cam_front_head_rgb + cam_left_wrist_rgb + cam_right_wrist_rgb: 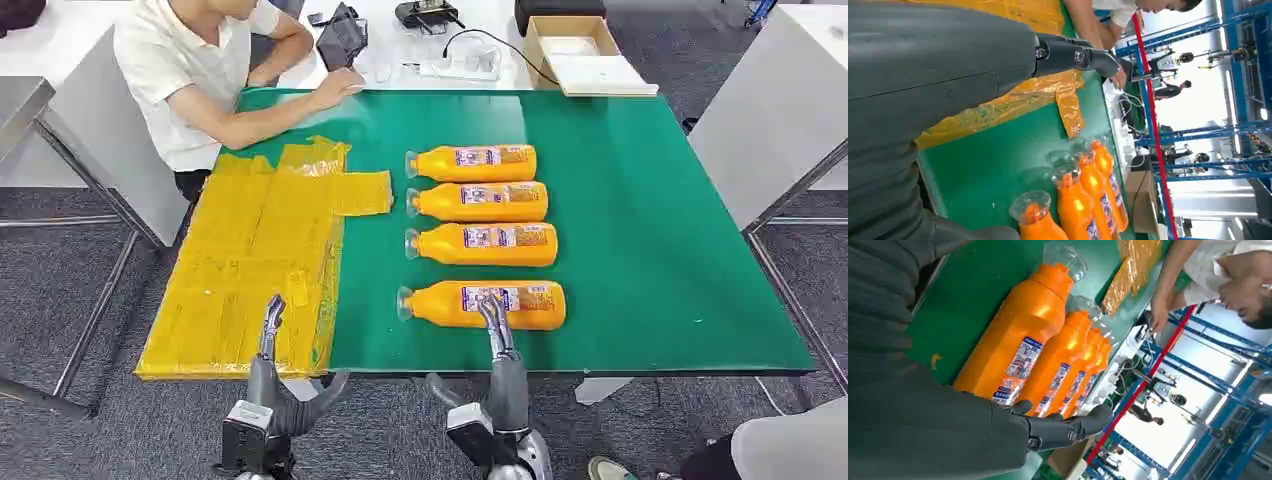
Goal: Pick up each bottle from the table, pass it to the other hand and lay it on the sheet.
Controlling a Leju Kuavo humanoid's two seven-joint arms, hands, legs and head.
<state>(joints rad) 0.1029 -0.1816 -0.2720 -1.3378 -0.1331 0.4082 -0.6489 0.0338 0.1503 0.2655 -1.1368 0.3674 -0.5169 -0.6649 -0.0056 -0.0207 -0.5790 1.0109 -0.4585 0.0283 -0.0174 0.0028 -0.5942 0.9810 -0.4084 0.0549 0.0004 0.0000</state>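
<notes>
Several orange bottles lie in a row on the green table [660, 250], caps pointing toward the yellow sheet [250, 250] at its left. My right hand [497, 335] reaches over the nearest bottle [440, 304] with its fingers stretched across the labelled body and its thumb held apart; it grips nothing. In the right wrist view that bottle [1023, 335] lies just beyond my right hand [1048, 432], and I cannot tell if they touch. My left hand [270, 340] hovers empty over the sheet's near edge, fingers extended. The left wrist view shows the left hand [998, 75] above the sheet [1048, 92], with the bottles [1078, 205] beside it.
A person in a white shirt sits at the table's far left corner, one hand [340, 88] reaching over the green top to the table's far edge. A cardboard box [580, 50] and cables lie on a white desk behind. Another person's leg [780, 450] stands at my near right.
</notes>
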